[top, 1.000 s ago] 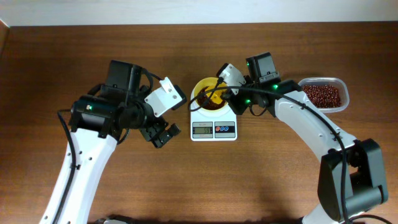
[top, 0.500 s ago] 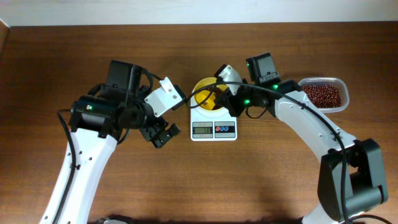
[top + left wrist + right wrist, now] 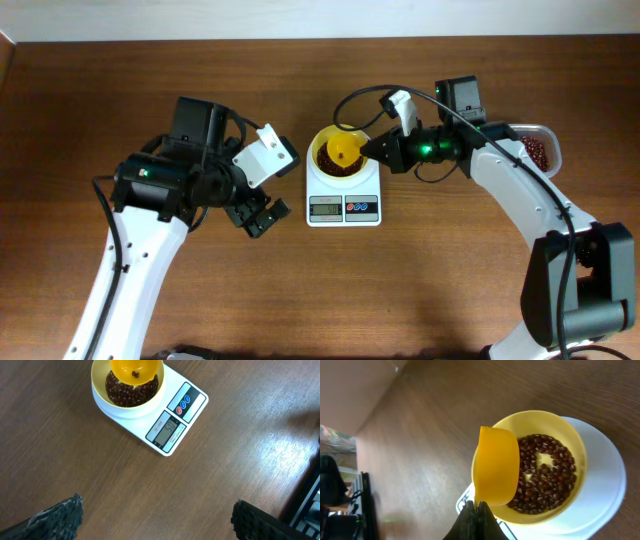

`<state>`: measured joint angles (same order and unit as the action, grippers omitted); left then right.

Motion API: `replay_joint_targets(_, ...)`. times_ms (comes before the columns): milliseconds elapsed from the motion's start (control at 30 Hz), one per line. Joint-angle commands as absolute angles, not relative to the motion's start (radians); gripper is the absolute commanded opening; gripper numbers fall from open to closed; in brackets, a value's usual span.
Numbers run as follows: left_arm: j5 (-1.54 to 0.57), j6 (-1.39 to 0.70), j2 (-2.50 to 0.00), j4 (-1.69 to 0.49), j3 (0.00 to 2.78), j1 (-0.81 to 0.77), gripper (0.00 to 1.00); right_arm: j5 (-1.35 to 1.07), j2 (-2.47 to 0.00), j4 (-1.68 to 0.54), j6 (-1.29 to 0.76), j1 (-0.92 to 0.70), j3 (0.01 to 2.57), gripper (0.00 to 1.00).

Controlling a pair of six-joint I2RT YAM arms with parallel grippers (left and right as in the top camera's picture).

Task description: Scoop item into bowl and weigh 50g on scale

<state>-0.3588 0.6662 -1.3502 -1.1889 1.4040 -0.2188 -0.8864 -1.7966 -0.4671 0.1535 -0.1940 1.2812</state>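
Note:
The pale yellow bowl [image 3: 322, 160] stands on the white scale [image 3: 343, 196] and holds dark reddish-brown beans [image 3: 545, 475]. My right gripper [image 3: 374, 150] is shut on the handle of a bright yellow scoop [image 3: 344, 150], which hangs just over the bowl with a couple of beans in it. In the right wrist view the gripper [image 3: 476, 510] pinches the scoop [image 3: 497, 467] beside the bowl's rim [image 3: 577, 445]. My left gripper [image 3: 258, 215] stands open over bare table, left of the scale. The left wrist view shows its fingers [image 3: 57, 516] wide apart, with the bowl [image 3: 98, 395] and scale [image 3: 187, 415] beyond.
A clear plastic tub [image 3: 542, 152] with more beans sits at the right, partly hidden behind my right arm. The scale's display [image 3: 167, 431] is lit and faces the table's front. Brown wooden table lies all around the scale.
My right arm has risen a little and turned, lifting the scoop from deep in the bowl to just over it. The left arm has not moved.

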Motion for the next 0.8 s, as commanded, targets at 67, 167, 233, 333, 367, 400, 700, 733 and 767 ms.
replay_joint_targets(67, -0.358, 0.675, -1.347, -1.19, 1.404, -0.22, 0.99, -0.937, -1.804, -0.464, 0.148, -0.188, 1.295, 0.04)
replay_joint_targets(167, -0.358, 0.675, -1.347, -1.19, 1.404, -0.22, 0.99, -0.941, -1.804, -0.464, 0.148, -0.188, 1.295, 0.04)
replay_joint_targets(233, -0.358, 0.675, -1.347, -1.19, 1.404, -0.22, 0.99, -0.94, -1.804, -0.464, 0.148, -0.188, 1.295, 0.04)
replay_joint_targets(333, -0.359, 0.675, -1.347, -1.19, 1.404, -0.22, 0.99, -0.94, -1.804, -0.464, 0.148, -0.188, 1.295, 0.04)
replay_joint_targets(367, -0.359, 0.675, -1.347, -1.19, 1.404, -0.22, 0.99, -0.939, -1.804, -0.463, 0.148, -0.188, 1.295, 0.04)
replay_joint_targets(400, -0.358, 0.675, -1.347, -1.19, 1.404, -0.22, 0.99, -0.939, -1.804, -0.459, 0.148, -0.188, 1.295, 0.04)
replay_joint_targets(700, -0.358, 0.675, -1.347, -1.19, 1.404, -0.22, 0.99, -0.97, -1.804, -0.279, -0.019, -0.168, 1.295, 0.04)
replay_joint_targets(733, -0.358, 0.675, -1.347, -1.19, 1.404, -0.22, 0.99, -1.016, -1.804, -0.252, -0.06, -0.148, 1.295, 0.04)
replay_joint_targets(767, -0.358, 0.675, -1.347, -1.19, 1.404, -0.22, 0.99, -1.048, -1.803, -0.233, -0.101, -0.126, 1.295, 0.04)
